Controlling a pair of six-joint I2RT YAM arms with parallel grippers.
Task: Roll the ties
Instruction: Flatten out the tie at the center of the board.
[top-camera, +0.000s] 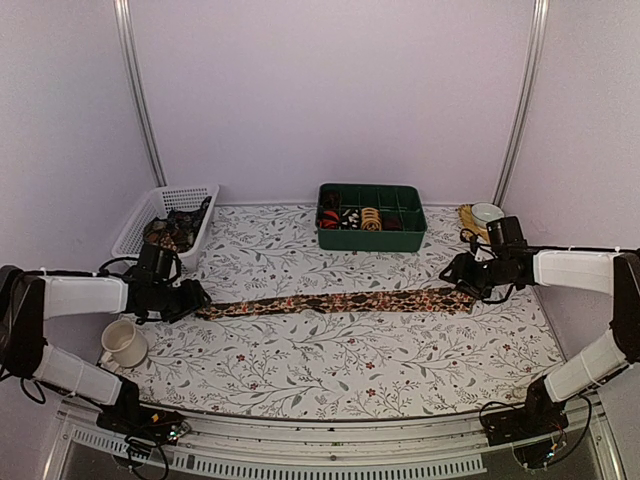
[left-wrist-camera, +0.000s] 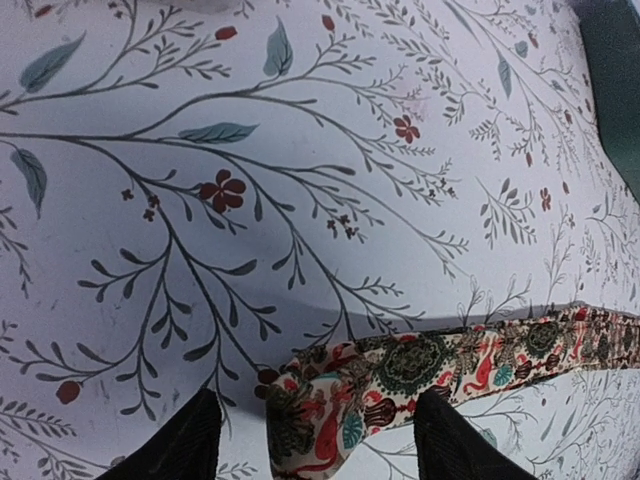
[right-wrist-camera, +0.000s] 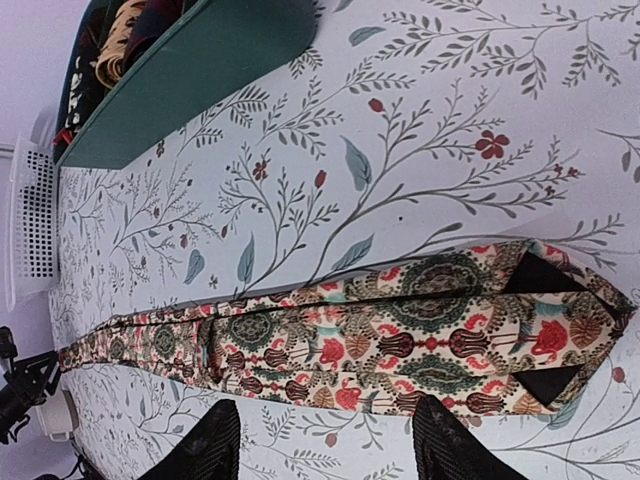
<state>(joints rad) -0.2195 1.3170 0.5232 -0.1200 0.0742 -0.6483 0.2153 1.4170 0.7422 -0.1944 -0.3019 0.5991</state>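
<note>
Between left gripper and right gripper, 1 long floral tie.

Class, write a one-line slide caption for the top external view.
Patterned tie lies stretched flat across the floral table, left tool at its narrow end, right tool at its wide end.

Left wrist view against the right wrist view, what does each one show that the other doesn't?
Only the left wrist: the tie's narrow end, rumpled, between that arm's open fingers. Only the right wrist: the tie's wide pointed end with dark lining, lying flat, plus the white basket. Both: the same patterned tie on the floral table cover, with dark fingers at the bottom edge.
</note>
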